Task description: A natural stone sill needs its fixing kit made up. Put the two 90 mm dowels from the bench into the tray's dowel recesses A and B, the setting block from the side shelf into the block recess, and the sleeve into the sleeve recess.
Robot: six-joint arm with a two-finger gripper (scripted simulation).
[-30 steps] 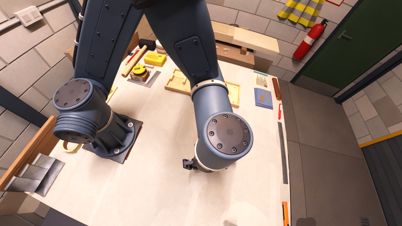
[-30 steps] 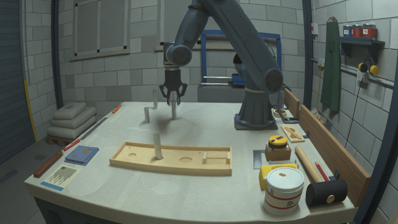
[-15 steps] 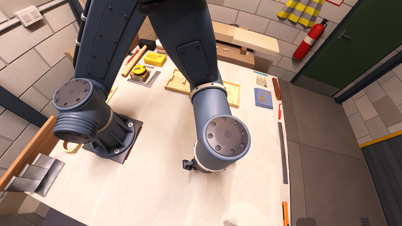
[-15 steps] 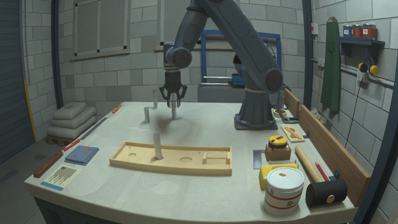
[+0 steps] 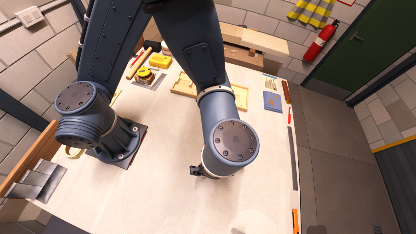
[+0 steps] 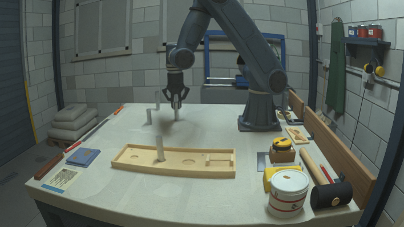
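A grey metal dowel (image 6: 176, 109) stands upright on the far part of the bench, under the arm's wrist. Two more upright grey pins stand to its left, a shorter one (image 6: 148, 116) and a taller one (image 6: 157, 100) behind it. The wooden tray (image 6: 174, 160) lies near the front of the bench with one dowel (image 6: 160, 148) standing in a round recess; two other round recesses and the rectangular block recess (image 6: 219, 160) are empty. In the side camera the wrist hides the fingers and the dowel. My gripper (image 6: 176, 103) has come down over the dowel's top and is closed on it.
The arm's base (image 6: 259, 119) sits at the right rear of the bench. A white tub (image 6: 288, 192), mallet (image 6: 328, 186), yellow block and tape measure (image 6: 282, 149) crowd the right front. A blue pad (image 6: 83, 156), paper and wooden bar lie left of the tray.
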